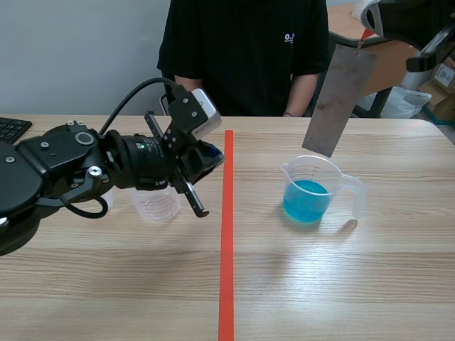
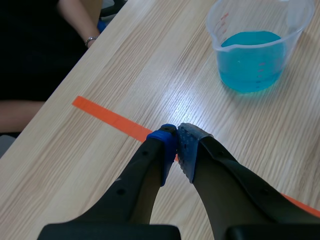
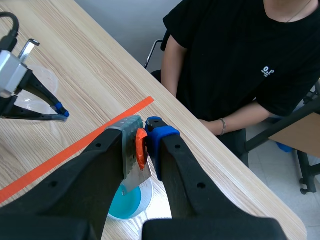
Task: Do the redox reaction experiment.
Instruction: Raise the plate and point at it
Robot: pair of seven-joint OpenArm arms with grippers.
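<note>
Item one: the left gripper [image 2: 177, 148], fingers pressed together with nothing between them, blue pads [image 2: 165, 145] touching. It hangs low over the wooden surface [image 1: 355, 284], its tip over the orange-red tape line [image 1: 227, 241].

Item two: a clear measuring cup [image 1: 341, 181] with a handle and a spout, standing upright well ahead of the left gripper, past the tape line. It holds blue liquid [image 1: 306, 200] in its lower part.

Item three: the right gripper [image 3: 141, 146], raised high and pinching the top of a grey metal sheet [image 1: 340, 99]. We see an orange-red piece [image 3: 141, 150] at the sheet's top edge, clamped between the two pads.

Item four: the sheet itself, hanging tilted below the right gripper, its lower end over the mouth of the measuring cup. It stands apart from the blue liquid; we cannot tell whether its lower edge has passed the rim.

Item five: a second clear cup [image 1: 158, 204], small and with red markings, standing behind the left gripper and partly hidden by that arm.

Item six: a person in a black shirt [image 1: 242, 50], seated across the surface, beyond both grippers, with a bracelet [image 3: 222, 126] on one wrist.

Item seven: a black keyboard [image 1: 13, 128], lying at the surface's edge, well behind the left gripper.
</note>
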